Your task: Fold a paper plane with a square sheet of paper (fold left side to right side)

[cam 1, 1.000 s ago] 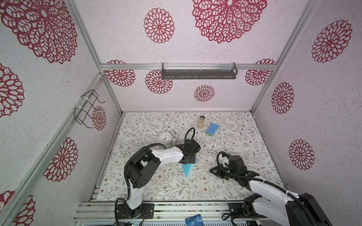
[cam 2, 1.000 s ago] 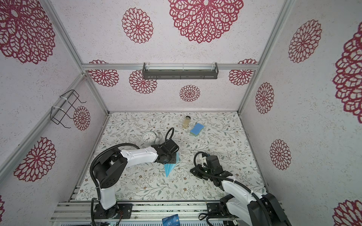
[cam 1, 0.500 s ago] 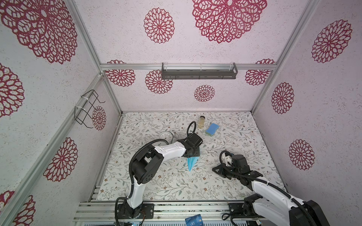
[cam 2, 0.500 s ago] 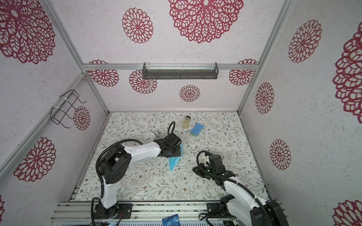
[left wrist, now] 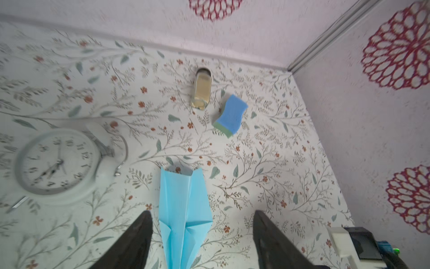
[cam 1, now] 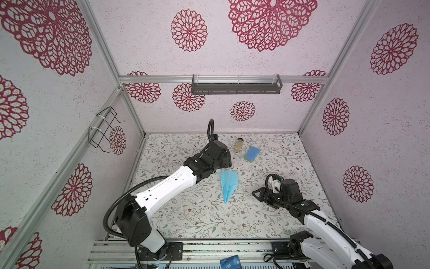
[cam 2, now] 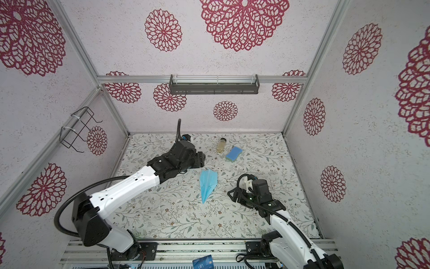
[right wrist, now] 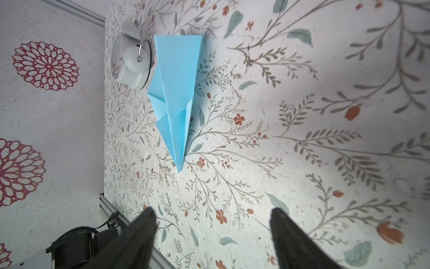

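jar [left wrist: 201, 89] on its side, just beside blue sponge [left wrist: 231, 115] | white clock [left wrist: 55, 163] | printed card [cam 1: 230, 262] at front edge

The paper plane [cam 1: 228, 186] — a light blue dart, long pointed nose, creased layered wings — lies near the middle of the floral tabletop [cam 1: 186, 216], nose toward the front edge, tail toward the back

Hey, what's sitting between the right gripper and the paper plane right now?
Nothing. In the right wrist view, only bare floral tabletop lies between the open right gripper and the nose of the paper plane.
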You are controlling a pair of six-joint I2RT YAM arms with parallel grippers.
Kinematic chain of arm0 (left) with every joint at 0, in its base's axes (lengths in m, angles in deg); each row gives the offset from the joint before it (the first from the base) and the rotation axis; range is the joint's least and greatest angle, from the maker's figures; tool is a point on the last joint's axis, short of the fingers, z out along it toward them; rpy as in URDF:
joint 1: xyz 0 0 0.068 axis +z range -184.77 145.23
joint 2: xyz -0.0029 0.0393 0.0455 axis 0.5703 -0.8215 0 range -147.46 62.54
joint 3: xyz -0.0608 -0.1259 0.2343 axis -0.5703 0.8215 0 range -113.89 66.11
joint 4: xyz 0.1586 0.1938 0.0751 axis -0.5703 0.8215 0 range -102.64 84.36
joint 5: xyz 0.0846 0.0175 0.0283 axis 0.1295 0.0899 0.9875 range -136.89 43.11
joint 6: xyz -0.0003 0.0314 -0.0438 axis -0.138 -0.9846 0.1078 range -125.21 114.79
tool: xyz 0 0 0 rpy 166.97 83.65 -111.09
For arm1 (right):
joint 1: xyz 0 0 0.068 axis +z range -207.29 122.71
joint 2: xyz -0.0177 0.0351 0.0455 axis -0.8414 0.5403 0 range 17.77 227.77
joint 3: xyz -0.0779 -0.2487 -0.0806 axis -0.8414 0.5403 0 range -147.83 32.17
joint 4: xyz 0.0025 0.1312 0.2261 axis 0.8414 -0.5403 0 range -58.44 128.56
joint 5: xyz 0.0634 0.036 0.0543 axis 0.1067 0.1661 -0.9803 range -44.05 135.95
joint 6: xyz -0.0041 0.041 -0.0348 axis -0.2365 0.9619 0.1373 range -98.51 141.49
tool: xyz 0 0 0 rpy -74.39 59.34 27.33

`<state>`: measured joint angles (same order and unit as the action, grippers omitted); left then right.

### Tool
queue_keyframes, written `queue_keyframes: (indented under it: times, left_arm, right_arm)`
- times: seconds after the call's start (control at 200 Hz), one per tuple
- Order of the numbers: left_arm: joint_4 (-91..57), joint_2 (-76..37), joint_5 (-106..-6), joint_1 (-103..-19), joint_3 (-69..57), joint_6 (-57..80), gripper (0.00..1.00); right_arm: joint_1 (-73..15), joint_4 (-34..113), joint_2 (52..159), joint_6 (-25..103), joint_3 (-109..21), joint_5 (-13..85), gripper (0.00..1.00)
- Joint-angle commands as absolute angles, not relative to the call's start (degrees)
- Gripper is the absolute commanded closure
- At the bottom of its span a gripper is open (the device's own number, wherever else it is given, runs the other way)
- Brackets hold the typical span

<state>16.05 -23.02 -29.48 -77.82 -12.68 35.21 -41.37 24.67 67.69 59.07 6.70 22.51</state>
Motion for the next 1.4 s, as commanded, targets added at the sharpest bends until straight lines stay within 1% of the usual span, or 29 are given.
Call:
queue_keyframes:
  times: [0.0,0.05,0.15,0.235,0.315,0.415,0.535,0.62,0.72,0.781,0.791,0.826,0.851,0.901,0.921,0.966,0.996,1.021,1.041,1.081,1.126,1.146,1.171,1.216,1.231,1.266,1.291,1.396]
  left_arm:
    - [17.47,-16.35,-17.73,-76.67,-7.63,30.99,0.16]
    - [15.75,-12.85,-12.39,-76.36,-4.04,30.2,0.02]
    - [8.66,-4.64,-2.69,-75.3,5.7,27.16,0.01]
    - [-0.39,2.7,2.16,-73.81,15.02,19.52,0.01]
    - [-5.96,8.57,3.51,-70.75,22.43,14.36,0.01]
    - [-13.08,16.15,4.7,-66.72,31.55,7.19,0.01]
    - [-23.94,24.18,0.32,-60.66,41.59,-2.78,0.01]
    - [-29.88,25.81,-5.63,-51.68,47.73,-3.08,0.01]
    - [-34.03,20.96,-15.13,-40.49,52.5,0.1,0.01]
    - [-41.94,15.46,-16.25,-36.86,55.02,3.05,0.01]
    - [-43.92,14.29,-17.24,-36.37,55.34,3.03,0.01]
    - [-49.09,9.88,-22.5,-34.74,55.39,0.17,0.01]
    - [-51.67,5.87,-23.05,-34.32,54.67,-1.25,0.01]
    - [-56.21,-1.07,-21.5,-34.33,52.69,0.21,0.01]
    - [-58.07,-3.64,-24.27,-34.4,52.3,0.5,0.01]
    - [-64.3,-9.52,-29.9,-34.86,51.97,-0.3,0.01]
    - [-69.19,-13.68,-29.05,-35.8,51.14,-2.3,0.01]
    - [-71.2,-16.65,-27.87,-37.28,50.7,-3.46,0.01]
    - [-72.13,-18.79,-28.85,-37.65,50.2,-4.33,0.01]
    - [-74.66,-23.59,-30.79,-37.91,49.26,-5.38,0.01]
    - [-84.08,-29.49,-31.0,-38.32,49.5,-8.55,0.01]
    - [-82.21,-29.54,-29.5,-38.29,48.99,-7.81,0.01]
    - [-75.34,-27.48,-29.29,-37.68,47.64,-5.77,0.01]
    - [-65.22,-24.62,-32.67,-35.36,44.71,-2.46,0.01]
    - [-65.5,-24.9,-33.34,-34.77,44.34,-2.13,0.01]
    - [-68.87,-26.32,-34.21,-33.96,44.58,-2.25,0.01]
    - [-70.2,-26.73,-34.84,-33.65,45.0,-2.28,0.01]
    - [-66.32,-25.48,-35.08,-33.54,44.37,-1.6,0.01]
  right_arm:
    - [-41.61,18.19,66.65,54.66,1.21,33.35,0.02]
    - [-41.64,16.79,66.59,54.3,-0.32,39.86,0.02]
    - [-41.6,19.38,65.42,52.84,-0.96,52.94,0.01]
    - [-41.62,25.64,64.32,50.02,0.0,63.7,0.01]
    - [-41.63,33.63,65.05,45.62,1.73,70.96,0.01]
    - [-41.88,38.67,69.07,39.57,1.72,78.72,0.01]
    - [-43.59,48.18,72.87,37.5,4.45,82.29,0.01]
    - [-45.44,57.27,78.21,35.82,7.14,84.04,0.01]
    - [-47.14,66.45,88.64,32.31,8.5,85.23,0.01]
    - [-47.88,73.77,94.75,30.08,9.29,83.51,0.01]
    - [-48.04,75.07,95.62,29.22,9.29,83.02,0.02]
    - [-48.61,73.01,97.29,28.67,7.16,80.13,0.01]
    - [-49.01,79.24,99.05,26.99,7.72,78.5,0.02]
    - [-49.49,85.42,101.35,23.42,7.85,74.27,0.01]
    - [-50.1,84.63,102.4,23.93,7.37,72.53,0.01]
    - [-51.76,90.33,104.5,24.43,9.23,69.58,0.01]
    - [-52.73,89.51,103.06,25.66,10.21,67.26,0.01]
    - [-53.7,93.94,103.55,25.85,12.07,65.48,0.01]
    - [-54.21,97.68,104.1,25.81,14.24,64.09,0.01]
    - [-54.58,108.96,106.63,25.5,18.38,64.03,0.01]
    - [-54.51,107.05,104.71,26.4,19.23,65.52,0.01]
    - [-54.44,109.08,105.44,26.2,19.63,66.1,0.01]
    - [-54.34,110.89,106.55,26.11,19.59,66.9,0.01]
    - [-53.68,102.67,104.88,26.93,16.83,70.4,0.01]
    - [-53.17,102.01,105.18,26.57,16.2,71.16,0.01]
    - [-52.33,105.64,106.45,25.33,16.63,72.11,0.01]
    - [-52.19,103.82,105.49,25.76,16.62,72.05,0.01]
    - [-52.09,103.91,105.76,25.2,16.39,71.81,0.01]
